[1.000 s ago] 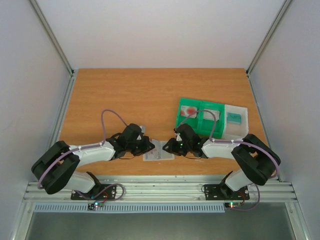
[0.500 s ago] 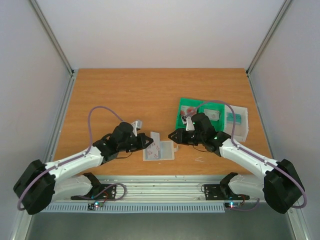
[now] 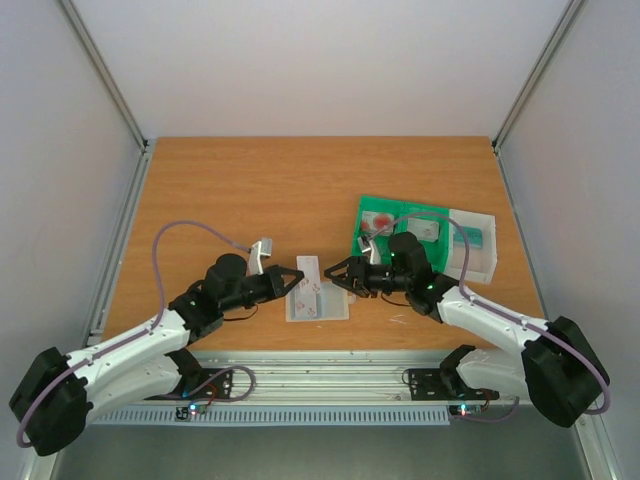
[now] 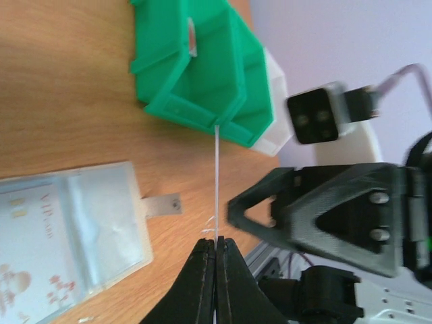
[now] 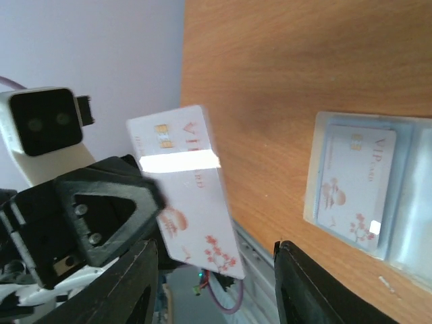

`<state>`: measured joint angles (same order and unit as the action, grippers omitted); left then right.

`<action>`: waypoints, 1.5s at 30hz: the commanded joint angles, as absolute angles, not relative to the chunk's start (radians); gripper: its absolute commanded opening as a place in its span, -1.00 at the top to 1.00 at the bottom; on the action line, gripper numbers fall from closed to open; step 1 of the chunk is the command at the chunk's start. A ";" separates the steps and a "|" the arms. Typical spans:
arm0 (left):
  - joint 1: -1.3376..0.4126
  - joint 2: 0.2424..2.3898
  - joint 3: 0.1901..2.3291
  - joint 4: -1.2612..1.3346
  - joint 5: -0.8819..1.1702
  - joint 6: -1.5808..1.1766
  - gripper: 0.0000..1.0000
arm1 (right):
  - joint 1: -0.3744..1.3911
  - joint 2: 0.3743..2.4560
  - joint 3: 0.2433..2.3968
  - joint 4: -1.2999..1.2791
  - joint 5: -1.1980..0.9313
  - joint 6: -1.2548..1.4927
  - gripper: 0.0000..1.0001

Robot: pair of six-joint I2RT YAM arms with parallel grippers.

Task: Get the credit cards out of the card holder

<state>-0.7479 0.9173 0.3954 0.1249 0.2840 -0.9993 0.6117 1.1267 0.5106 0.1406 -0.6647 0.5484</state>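
The card holder [image 3: 322, 303] lies flat on the table between the arms, its tab [image 4: 162, 204] toward the right arm. One white card with red marks [image 5: 354, 185] sits in its pocket [image 4: 61, 223]. My left gripper [image 3: 297, 277] is shut on another white credit card with red marks [image 5: 185, 196], held well above the table and seen edge-on in the left wrist view [image 4: 217, 175]. My right gripper [image 3: 336, 272] is open, its fingertips just short of that card.
A green compartment tray [image 3: 362, 243] stands behind the right gripper, holding a white and red card [image 3: 380, 220] and a greyish one [image 3: 428, 228]. A clear box [image 3: 483, 262] with a teal card [image 3: 470, 236] adjoins it. The table's near rail [image 3: 320, 380] is close.
Both arms have changed posture. The right gripper has opened wider and now faces the card, which the left gripper holds up beside the holder.
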 commanded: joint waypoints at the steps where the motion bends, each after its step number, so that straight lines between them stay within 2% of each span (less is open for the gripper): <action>1: -0.751 0.897 0.396 0.317 0.295 -1.045 0.99 | 0.621 1.184 0.498 0.344 -0.722 0.684 0.01; 6: -0.751 0.906 0.394 0.387 0.293 -1.078 0.99 | 0.641 1.220 0.500 0.388 -0.727 0.700 -0.10; 9: -0.751 0.917 0.400 0.405 0.293 -1.090 0.99 | 0.656 1.221 0.501 0.406 -0.731 0.704 -0.01; 13: -0.751 0.930 0.400 0.422 0.295 -1.093 0.99 | 0.657 1.201 0.500 0.399 -0.739 0.691 0.35; 16: -0.751 0.936 0.391 0.433 0.293 -1.095 0.99 | 0.656 1.179 0.501 0.378 -0.748 0.669 0.72; 18: -0.750 0.937 0.385 0.438 0.293 -1.097 0.85 | 0.656 1.160 0.510 0.358 -0.763 0.642 0.94; 19: -0.751 0.937 0.386 0.435 0.299 -1.093 0.77 | 0.657 1.149 0.516 0.339 -0.773 0.618 0.97; 24: -0.750 0.899 0.433 0.274 0.323 -0.998 0.33 | 0.656 1.061 0.582 0.096 -0.806 0.424 0.97; 28: -0.744 0.847 0.513 0.103 0.413 -0.885 0.06 | 0.657 0.992 0.656 -0.172 -0.803 0.233 0.98; 31: -0.745 0.818 0.588 -0.067 0.489 -0.778 -0.13 | 0.657 0.964 0.692 -0.261 -0.860 0.147 0.98; 34: -0.743 0.799 0.633 -0.171 0.569 -0.701 -0.16 | 0.656 0.945 0.710 -0.265 -0.959 0.117 0.98; 39: -0.734 0.794 0.648 -0.164 0.715 -0.692 -0.16 | 0.656 0.929 0.762 -0.370 -0.996 -0.002 0.98; 45: -0.705 0.837 0.676 -0.162 0.832 -0.699 -0.07 | 0.660 0.953 0.790 -0.378 -1.118 -0.025 0.98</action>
